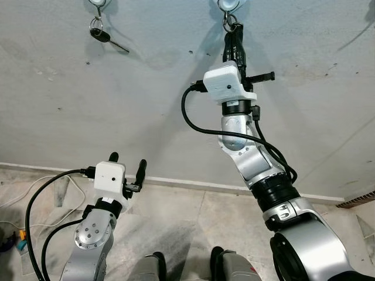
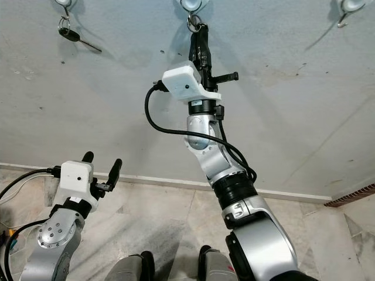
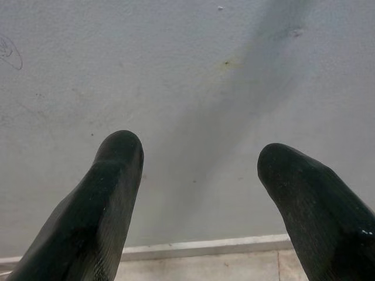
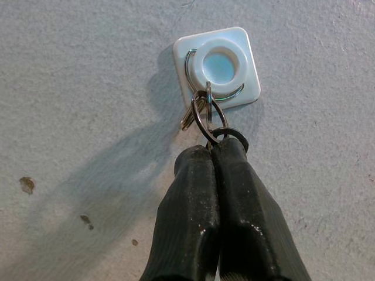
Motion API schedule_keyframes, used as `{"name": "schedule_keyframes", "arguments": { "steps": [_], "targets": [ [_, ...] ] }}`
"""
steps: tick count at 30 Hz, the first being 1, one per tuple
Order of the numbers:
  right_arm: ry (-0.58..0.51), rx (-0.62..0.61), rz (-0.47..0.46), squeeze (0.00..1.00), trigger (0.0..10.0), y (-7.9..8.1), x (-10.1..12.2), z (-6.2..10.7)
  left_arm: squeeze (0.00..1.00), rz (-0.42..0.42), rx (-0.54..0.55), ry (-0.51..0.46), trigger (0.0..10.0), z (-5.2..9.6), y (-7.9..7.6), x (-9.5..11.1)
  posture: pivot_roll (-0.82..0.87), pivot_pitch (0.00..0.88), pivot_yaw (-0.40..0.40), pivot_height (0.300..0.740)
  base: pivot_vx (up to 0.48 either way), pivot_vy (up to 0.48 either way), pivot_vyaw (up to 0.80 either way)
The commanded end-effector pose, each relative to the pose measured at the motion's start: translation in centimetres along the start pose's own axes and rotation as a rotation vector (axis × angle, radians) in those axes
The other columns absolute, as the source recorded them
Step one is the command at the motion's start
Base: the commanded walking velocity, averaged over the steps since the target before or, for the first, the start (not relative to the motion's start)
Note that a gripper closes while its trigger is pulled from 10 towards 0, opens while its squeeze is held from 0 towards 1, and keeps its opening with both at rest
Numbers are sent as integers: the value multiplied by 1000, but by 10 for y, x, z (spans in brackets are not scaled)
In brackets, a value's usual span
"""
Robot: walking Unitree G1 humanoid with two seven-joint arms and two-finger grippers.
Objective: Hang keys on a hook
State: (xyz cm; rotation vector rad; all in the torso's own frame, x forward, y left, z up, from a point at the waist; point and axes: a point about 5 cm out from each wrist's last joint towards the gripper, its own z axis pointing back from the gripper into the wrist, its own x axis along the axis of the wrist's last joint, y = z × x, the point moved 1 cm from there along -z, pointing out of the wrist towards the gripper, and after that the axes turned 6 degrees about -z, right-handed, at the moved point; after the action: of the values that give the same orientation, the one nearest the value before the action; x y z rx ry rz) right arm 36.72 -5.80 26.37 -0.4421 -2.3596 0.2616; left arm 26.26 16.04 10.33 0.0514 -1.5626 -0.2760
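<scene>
My right arm is raised to the wall. Its gripper (image 4: 212, 153) is shut on a bunch of metal key rings (image 4: 206, 114) just below a white square hook (image 4: 218, 64). The top ring overlaps the hook's wire loop; whether it rests on it I cannot tell. From the head, the same gripper (image 1: 232, 41) reaches up under that hook (image 1: 227, 4). My left gripper (image 1: 128, 161) is held low near the baseboard, open and holding nothing, its fingertips (image 3: 120, 152) pointing at the bare wall.
A black-headed key (image 1: 101, 35) hangs from another hook (image 1: 97, 3) to the left. A third hook (image 2: 351, 4) sits to the right. Cables (image 1: 17, 196) lie on the tiled floor at left, and a vent grille (image 1: 360, 201) is at lower right.
</scene>
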Motion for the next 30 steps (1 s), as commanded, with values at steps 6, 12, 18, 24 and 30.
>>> {"name": "schedule_keyframes", "arguments": {
  "steps": [6,12,18,24,30],
  "targets": [
    [14,-2,16,0,10000,6,-1,-6,0,-11,12,7,10000,5,3,-1,217,248,51,740,0,0,0],
    [30,-16,27,0,10000,3,-5,-7,0,-11,14,10,10000,6,3,-1,221,249,50,740,0,0,0],
    [74,-6,42,0,10000,5,-14,0,0,-10,13,12,10000,7,2,-2,225,253,53,740,0,0,0],
    [130,50,30,0,10000,17,-23,11,0,-16,10,17,10000,9,4,-2,230,259,59,740,0,0,0],
    [166,92,30,0,10000,23,-30,18,0,-16,11,18,10000,10,4,-2,230,262,57,740,0,0,0]
  ]
}}
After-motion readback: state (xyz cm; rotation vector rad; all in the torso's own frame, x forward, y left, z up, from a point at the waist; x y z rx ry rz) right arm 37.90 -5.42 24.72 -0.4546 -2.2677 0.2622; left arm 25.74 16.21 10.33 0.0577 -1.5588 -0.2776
